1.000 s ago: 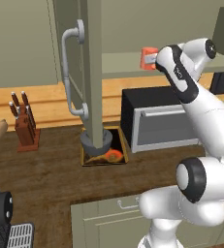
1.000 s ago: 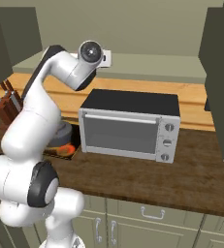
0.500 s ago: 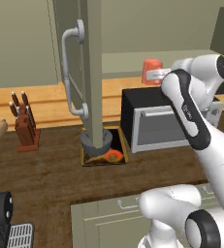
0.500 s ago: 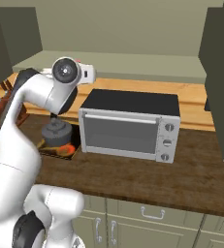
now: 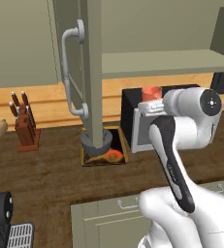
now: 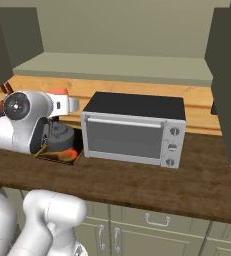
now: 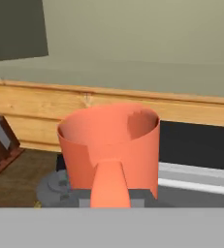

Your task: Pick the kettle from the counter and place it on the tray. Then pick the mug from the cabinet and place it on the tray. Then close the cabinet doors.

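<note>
Mug (image 7: 111, 151) sits pinched in your hand (image 5: 151, 104), carried toward the tray (image 6: 49, 155) below; next, lower it beside the kettle (image 6: 61, 137).

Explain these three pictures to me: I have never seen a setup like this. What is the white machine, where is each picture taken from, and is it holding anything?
Everything here is a computer-rendered kitchen. The white machine is a robot arm on a base that can drive. Two pictures come from cameras on that base, behind the arm to its left and right. The third comes from a camera on the hand, looking along the pincer.

On the brown counter stand a toaster oven, a knife block and a tray with a dark kettle on it. Above is a wall cupboard with its doors open.

The pincer is shut on an orange-red mug, carried in the air beside the toaster oven, above the kettle and tray.
</note>
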